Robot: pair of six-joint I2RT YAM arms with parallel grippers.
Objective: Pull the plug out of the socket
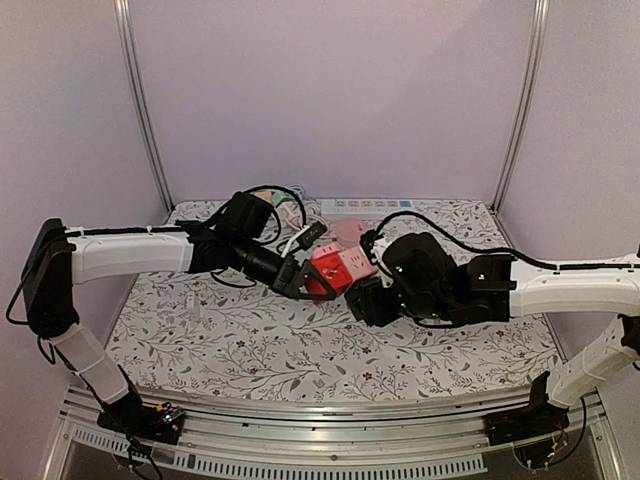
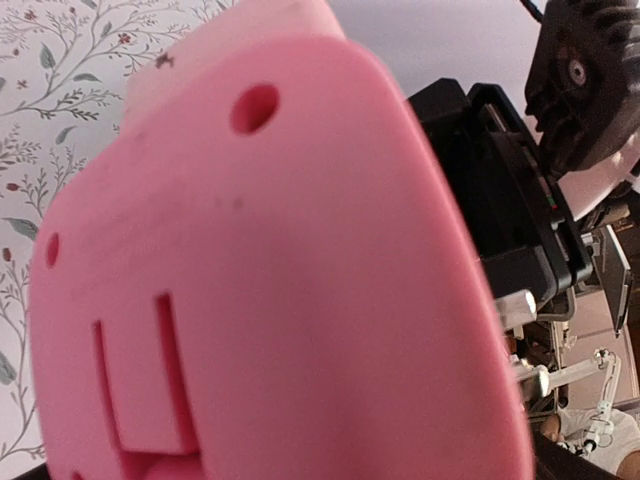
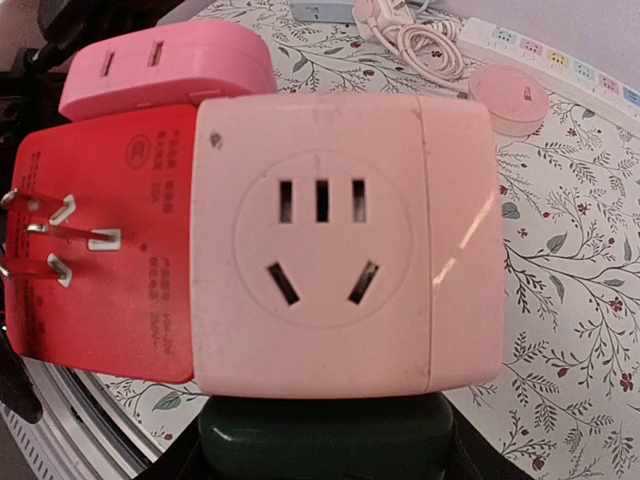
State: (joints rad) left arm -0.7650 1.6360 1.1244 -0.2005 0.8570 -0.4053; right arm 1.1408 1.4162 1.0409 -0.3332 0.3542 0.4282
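Top external: right tool [image 1: 358,287] clamps socket [image 1: 352,264]; left tool [image 1: 305,280] wide around plug [image 2: 280,280], grip unclear.

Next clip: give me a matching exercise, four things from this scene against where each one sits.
Things:
1. metal prongs
2. round pink disc
3. white power strip
4. cube socket

Places:
A. along the far edge of the table
B. gripped by the right gripper
C. sticking out of the red face
D. flat on the table near the strip

Pairs: 1-C, 2-D, 3-A, 4-B
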